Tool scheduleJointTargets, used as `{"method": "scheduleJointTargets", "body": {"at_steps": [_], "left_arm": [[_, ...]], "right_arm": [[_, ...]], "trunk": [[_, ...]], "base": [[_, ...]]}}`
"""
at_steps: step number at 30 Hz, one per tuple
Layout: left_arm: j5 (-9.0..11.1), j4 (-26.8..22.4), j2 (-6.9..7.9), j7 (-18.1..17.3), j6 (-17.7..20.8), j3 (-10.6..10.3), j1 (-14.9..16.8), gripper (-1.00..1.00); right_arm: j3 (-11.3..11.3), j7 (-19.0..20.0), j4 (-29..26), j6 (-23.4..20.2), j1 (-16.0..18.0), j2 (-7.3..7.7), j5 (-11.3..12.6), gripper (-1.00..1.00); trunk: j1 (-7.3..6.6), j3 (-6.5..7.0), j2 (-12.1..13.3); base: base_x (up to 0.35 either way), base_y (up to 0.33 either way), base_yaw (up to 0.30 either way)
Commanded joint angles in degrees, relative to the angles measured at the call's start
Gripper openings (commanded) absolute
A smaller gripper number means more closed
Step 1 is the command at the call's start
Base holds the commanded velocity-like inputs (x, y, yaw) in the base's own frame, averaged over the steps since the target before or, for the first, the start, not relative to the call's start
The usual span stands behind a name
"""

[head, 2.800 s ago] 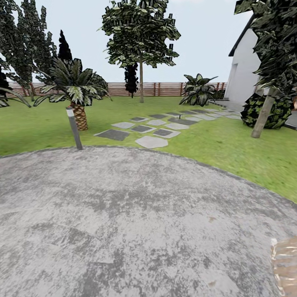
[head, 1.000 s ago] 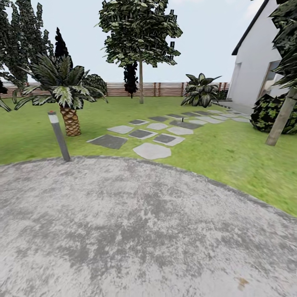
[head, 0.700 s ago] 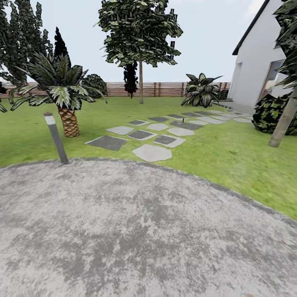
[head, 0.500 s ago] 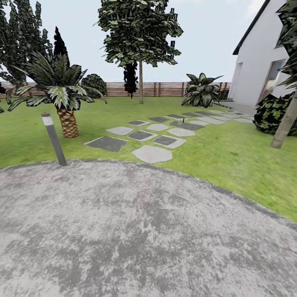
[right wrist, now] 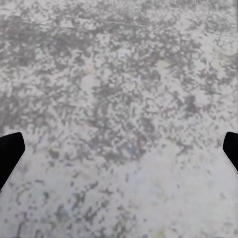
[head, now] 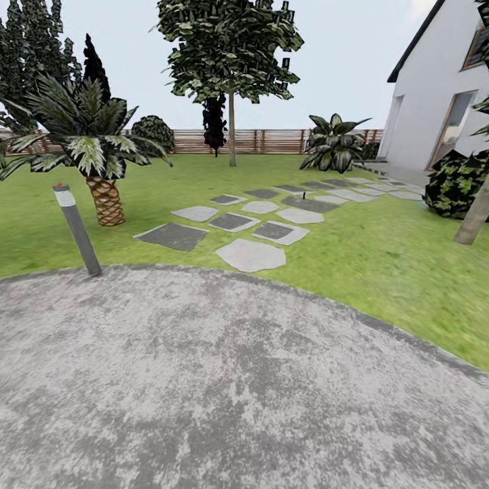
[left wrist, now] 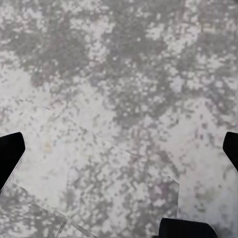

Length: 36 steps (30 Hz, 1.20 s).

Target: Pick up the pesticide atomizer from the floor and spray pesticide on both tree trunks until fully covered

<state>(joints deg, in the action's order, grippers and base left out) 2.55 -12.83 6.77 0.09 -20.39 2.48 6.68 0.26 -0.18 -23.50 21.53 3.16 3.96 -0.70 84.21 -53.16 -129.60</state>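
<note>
The pesticide atomizer cannot be made out. A tiny dark upright thing stands among the stepping stones, too small to identify. One tall tree with a straight bare trunk rises at the back of the lawn near the fence. Green grass floor spreads beyond the paving. My left gripper is open over grey paving, its dark fingertips at the picture's edges. My right gripper is likewise open, with nothing between its fingertips.
I stand on a grey round paved patch. A short bollard light and a palm are at the left. Stepping stones lead toward the white house. A leaning pale stem and a bush are at the right.
The whole head view has shifted as the camera moved: bollard and palm sit further left, the house looms larger. A brownish shape at the lower right corner has left the picture.
</note>
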Motion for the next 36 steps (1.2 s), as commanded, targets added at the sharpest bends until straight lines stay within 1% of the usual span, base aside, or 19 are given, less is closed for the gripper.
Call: {"method": "scheduleJointTargets", "body": {"at_steps": [1,36], "left_arm": [[0.0,0.0,0.00,0.0,0.0,0.0,0.0,1.00],[0.0,0.0,0.00,0.0,0.0,0.1,0.0,1.00]], "right_arm": [[0.0,0.0,0.0,0.0,0.0,0.00,0.0,1.00],[0.0,0.0,0.0,0.0,0.0,-0.01,0.0,1.00]], "trunk": [[0.00,-0.09,0.0],[0.00,-3.17,0.0]], "base": [[0.337,0.000,0.000],[0.337,0.000,0.000]]}}
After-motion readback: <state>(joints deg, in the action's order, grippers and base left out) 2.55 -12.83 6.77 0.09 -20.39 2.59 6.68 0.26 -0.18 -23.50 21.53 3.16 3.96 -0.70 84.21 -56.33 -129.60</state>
